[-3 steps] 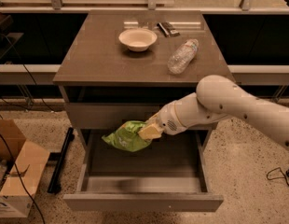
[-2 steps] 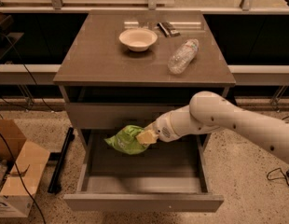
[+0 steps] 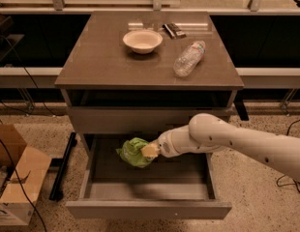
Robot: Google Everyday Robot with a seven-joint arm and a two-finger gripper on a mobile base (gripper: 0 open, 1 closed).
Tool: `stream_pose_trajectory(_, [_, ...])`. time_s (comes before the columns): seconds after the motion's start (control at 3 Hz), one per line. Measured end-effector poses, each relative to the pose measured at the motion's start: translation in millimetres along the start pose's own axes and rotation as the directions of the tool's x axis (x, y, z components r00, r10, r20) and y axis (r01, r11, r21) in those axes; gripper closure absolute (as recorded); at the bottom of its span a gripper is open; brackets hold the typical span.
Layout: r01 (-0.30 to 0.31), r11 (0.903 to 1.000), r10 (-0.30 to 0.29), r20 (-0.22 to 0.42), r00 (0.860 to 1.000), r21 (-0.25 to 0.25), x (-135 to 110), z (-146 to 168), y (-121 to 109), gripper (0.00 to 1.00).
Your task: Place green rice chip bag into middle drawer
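Below the front edge of the table [image 3: 101, 66], the middle drawer [image 3: 149, 210] is pulled out and its inside is bare. The white arm [image 3: 237, 141] reaches in from the right side. The gripper [image 3: 146, 152] is over the back part of the drawer, a little toward the left corner. Its fingers [image 3: 151, 150] are opening around the green rice chip bag [image 3: 132, 152]. The bag hangs crumpled from them, just under the closed drawer front above. I cannot tell if it already touches the drawer bottom.

To do this step well, I think the fingers should go lower before they open fully, so the light foil bag does not fall or slide. The release should happen well inside the walls and away from the upper front, where the bag could catch. After that, the arm should come out the same way it came in, without pulling the bag with it.

On the table top, a pale bowl [image 3: 142, 40] stands near the back edge, about in the middle. A small dark packet [image 3: 173, 30] lies just beside it, toward the back right corner. A clear plastic bottle [image 3: 189, 58] lies on its side nearer the right edge. On the speckled floor [image 3: 266, 211] an open cardboard box [image 3: 17, 178] stands left of the table, and cables [image 3: 285, 180] run along both sides.
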State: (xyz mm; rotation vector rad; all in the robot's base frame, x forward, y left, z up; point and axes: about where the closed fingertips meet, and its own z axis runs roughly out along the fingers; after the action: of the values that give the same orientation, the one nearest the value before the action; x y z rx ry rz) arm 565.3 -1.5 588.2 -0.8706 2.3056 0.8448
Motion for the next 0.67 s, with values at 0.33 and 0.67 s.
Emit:
stream_pose_trajectory(0.33, [-0.093, 0.9956, 0.093, -0.028, 0.995, 0.011, 31.9, 16.9, 1.3, 0.6])
stream_pose_trajectory(0.67, [-0.165, 0.9862, 0.166, -0.05, 0.985, 0.014, 60.7, 31.2, 8.1, 0.37])
